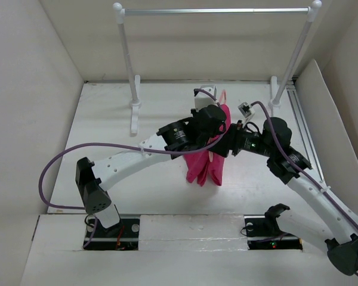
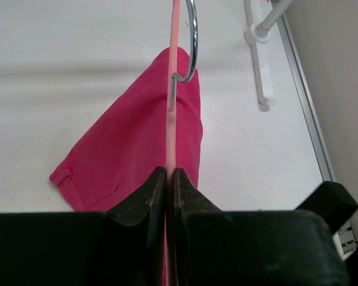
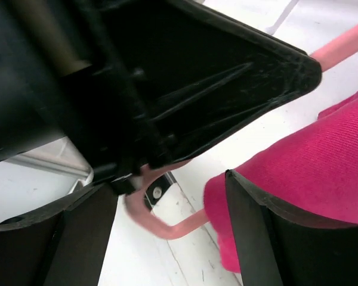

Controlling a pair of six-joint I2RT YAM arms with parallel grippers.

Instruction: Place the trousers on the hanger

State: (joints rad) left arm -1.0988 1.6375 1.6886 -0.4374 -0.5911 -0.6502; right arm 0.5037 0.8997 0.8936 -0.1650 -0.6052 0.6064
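Trousers [image 2: 131,149]: soft magenta cloth draped over slim hanger [image 2: 170,119].

magenta trousers [image 2: 131,143], pale-pink hanger [image 2: 170,119].

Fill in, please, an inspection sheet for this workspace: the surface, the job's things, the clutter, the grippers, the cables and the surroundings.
Surface: white table.
Job's things: trousers draped over the hanger.
Clutter: nothing seen.
Grippers: left gripper shut on the hanger; right gripper open beside the trousers, holding nothing.
Cables: purple cable loops out beside the left arm.
Surroundings: rack with a silver bar at the back; pale walls around.
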